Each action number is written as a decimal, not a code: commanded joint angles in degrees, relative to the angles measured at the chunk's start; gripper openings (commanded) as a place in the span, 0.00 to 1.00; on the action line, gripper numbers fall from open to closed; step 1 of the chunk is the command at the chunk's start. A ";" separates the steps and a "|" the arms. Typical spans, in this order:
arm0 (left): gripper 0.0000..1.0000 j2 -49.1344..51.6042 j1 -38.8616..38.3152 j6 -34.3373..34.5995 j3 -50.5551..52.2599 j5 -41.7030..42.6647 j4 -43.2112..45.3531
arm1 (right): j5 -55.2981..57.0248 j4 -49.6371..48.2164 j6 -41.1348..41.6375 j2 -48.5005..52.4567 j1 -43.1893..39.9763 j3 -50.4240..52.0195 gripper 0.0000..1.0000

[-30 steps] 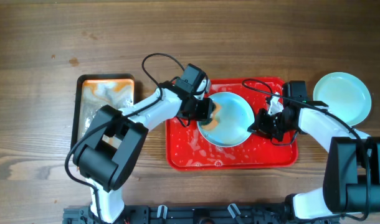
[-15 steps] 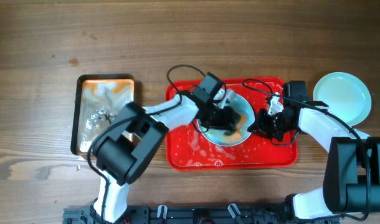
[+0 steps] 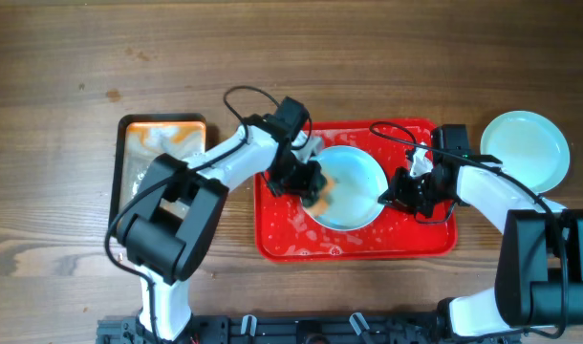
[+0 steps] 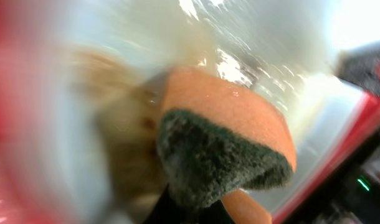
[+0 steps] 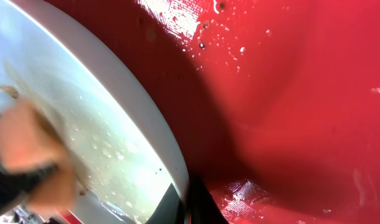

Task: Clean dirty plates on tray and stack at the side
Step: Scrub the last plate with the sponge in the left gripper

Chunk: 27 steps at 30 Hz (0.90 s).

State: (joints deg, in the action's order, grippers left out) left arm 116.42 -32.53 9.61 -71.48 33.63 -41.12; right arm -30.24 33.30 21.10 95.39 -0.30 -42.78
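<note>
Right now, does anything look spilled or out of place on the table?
Soapy water is splashed across the red plastic tray around the pale blue-white plate, and the small dark metal tray holds murky orange-brown suds. Nothing looks damaged.

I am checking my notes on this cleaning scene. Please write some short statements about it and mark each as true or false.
1. The left gripper holds a sponge against the plate in the red tray. True.
2. The right gripper is open, apart from that plate. False: it grips the plate's rim.
3. A second plate lies on the table, right of the tray. True.
4. The sponge lies loose on the table. False: the left gripper holds it.
</note>
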 commanded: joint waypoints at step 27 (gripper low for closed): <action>0.04 4.44 -3.08 -0.17 -4.61 8.98 4.79 | 9.84 1.79 1.38 2.12 -0.74 1.92 0.04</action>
State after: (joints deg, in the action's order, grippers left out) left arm 118.72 -32.69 10.68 -76.23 31.97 -37.87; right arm -29.80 34.92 21.80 95.33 -0.58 -42.89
